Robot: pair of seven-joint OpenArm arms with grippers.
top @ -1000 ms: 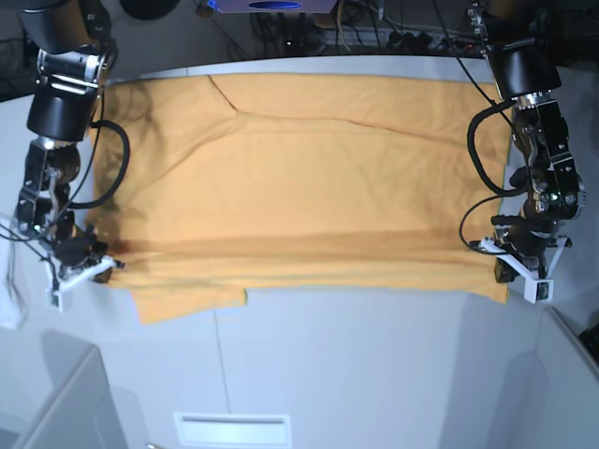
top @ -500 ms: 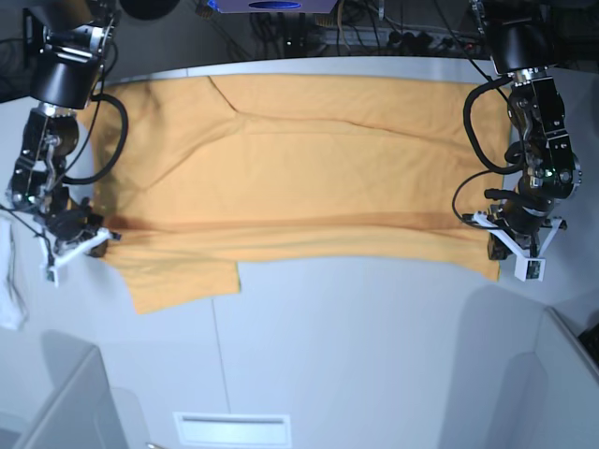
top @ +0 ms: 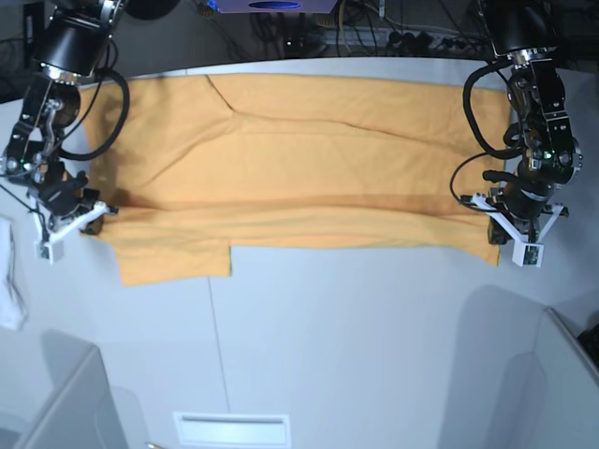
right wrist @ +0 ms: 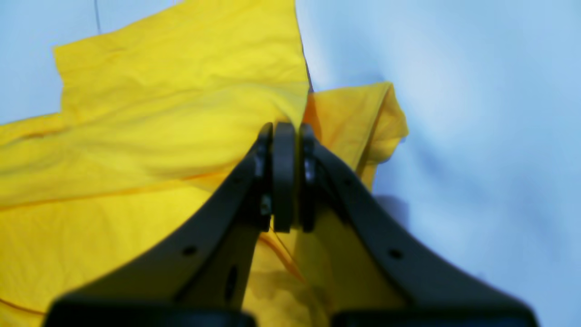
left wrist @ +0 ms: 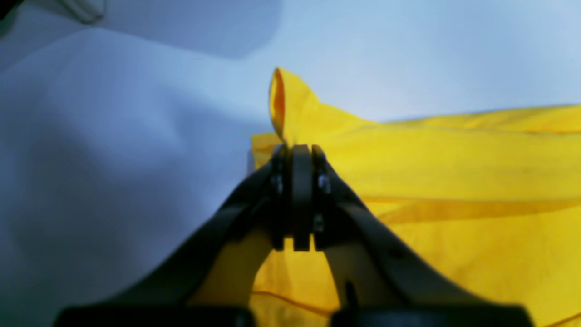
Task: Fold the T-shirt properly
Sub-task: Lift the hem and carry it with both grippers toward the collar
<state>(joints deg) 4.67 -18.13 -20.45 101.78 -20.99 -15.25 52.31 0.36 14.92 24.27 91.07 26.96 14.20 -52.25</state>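
Note:
The light-orange T-shirt [top: 309, 159] lies spread wide across the grey table, with its near edge lifted and doubled back over the body. At the right side of the base view, my left gripper [top: 496, 236] is shut on the shirt's near corner. In the left wrist view the jaws [left wrist: 294, 150] pinch a raised peak of the T-shirt [left wrist: 454, 159]. At the left side, my right gripper [top: 94, 217] is shut on the other end of that edge. The right wrist view shows its jaws [right wrist: 283, 129] closed on bunched T-shirt fabric [right wrist: 159, 113], and a sleeve flap hangs down beside them.
A small white cloth [top: 11, 281] lies at the table's left edge. A white slotted panel [top: 231, 428] sits at the near edge. Raised grey panels stand at the near left [top: 65, 402] and near right [top: 571, 374] corners. Cables run along the back.
Both grippers have moved toward the back of the table, carrying the shirt's near edge with them. The fold now lies farther back and more bare table shows in front.

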